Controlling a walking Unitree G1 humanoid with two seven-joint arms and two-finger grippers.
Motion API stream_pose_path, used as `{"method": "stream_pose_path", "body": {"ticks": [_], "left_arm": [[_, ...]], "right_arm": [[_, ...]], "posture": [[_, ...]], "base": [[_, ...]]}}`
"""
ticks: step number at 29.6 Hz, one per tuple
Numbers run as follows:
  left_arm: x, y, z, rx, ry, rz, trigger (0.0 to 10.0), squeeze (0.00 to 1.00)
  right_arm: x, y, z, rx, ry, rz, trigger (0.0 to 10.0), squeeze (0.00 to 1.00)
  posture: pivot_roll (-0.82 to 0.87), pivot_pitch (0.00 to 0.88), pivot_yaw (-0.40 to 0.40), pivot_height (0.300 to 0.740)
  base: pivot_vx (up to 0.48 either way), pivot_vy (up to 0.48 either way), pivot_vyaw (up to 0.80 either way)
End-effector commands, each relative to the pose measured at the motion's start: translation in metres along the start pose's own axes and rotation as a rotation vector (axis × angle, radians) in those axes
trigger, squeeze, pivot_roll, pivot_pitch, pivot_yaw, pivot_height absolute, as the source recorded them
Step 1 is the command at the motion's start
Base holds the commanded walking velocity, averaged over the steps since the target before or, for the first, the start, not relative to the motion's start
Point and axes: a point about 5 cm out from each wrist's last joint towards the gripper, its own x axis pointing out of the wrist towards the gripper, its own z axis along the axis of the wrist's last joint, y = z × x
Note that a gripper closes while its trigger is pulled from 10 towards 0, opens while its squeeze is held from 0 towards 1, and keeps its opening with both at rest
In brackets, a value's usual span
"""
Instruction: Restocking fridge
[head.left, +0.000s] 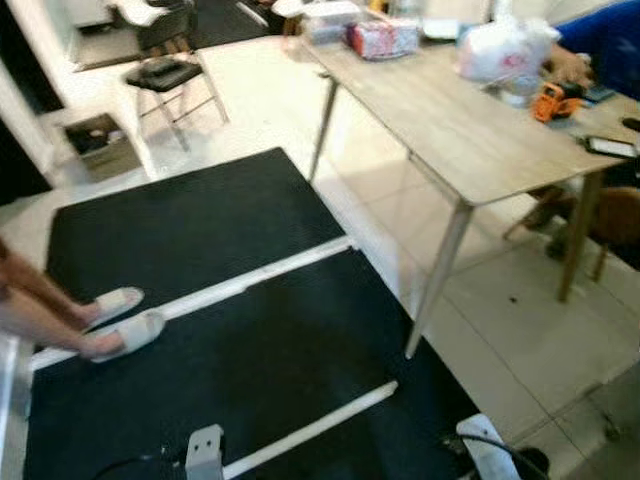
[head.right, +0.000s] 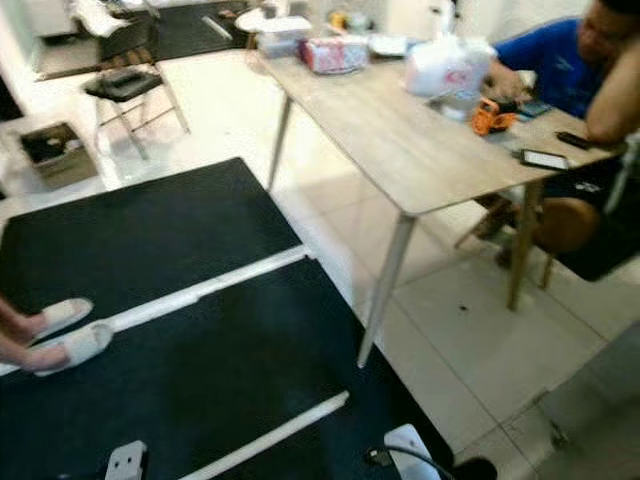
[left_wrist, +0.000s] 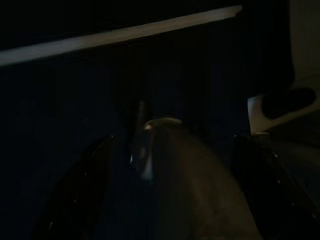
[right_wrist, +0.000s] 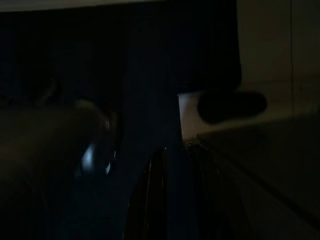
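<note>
black floor mat (head.left: 200, 230) beneath both moving arms | wooden table (head.right: 400, 130) well ahead, to the right | white plastic bag (head.right: 445, 62) on it: probably light, soft; grip at neck | fridge unlocated | left gripper (left_wrist: 165, 200), right gripper (right_wrist: 172, 200): finger state cannot tell, too dark

1. A pale tiled floor (head.left: 500, 330) runs through the room, glossy with reflected light.
2. Black mats (head.left: 190, 230) cover the near floor, parted by white strips (head.left: 250, 283).
3. A light wooden bench (head.right: 400, 130) on slanted legs stands on the right, cluttered at its far end.
4. A black folding chair (head.left: 170, 85) stands in the far left part of the room, a small cardboard box (head.left: 100, 145) near it.
</note>
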Motion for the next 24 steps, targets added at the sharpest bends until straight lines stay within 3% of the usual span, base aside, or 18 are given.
{"method": "stream_pose_path", "body": {"ticks": [1, 24], "left_arm": [[-0.0017, 0.0047, -0.0011, 0.012, 0.013, 0.01, 10.0, 0.0], [-0.0024, 0.0046, -0.0054, 0.016, 0.028, 0.008, 10.0, 0.0]], "right_arm": [[0.0005, -0.0019, 0.0083, 0.007, -0.023, -0.013, 10.0, 0.0], [0.0002, -0.0057, 0.0084, 0.009, -0.019, -0.027, 10.0, 0.0]], "posture": [[-0.06, 0.0, 0.04, 0.74], [-0.06, 0.0, 0.037, 0.74]], "base": [[0.48, 0.0, 0.0], [0.48, 0.0, 0.0]]}}
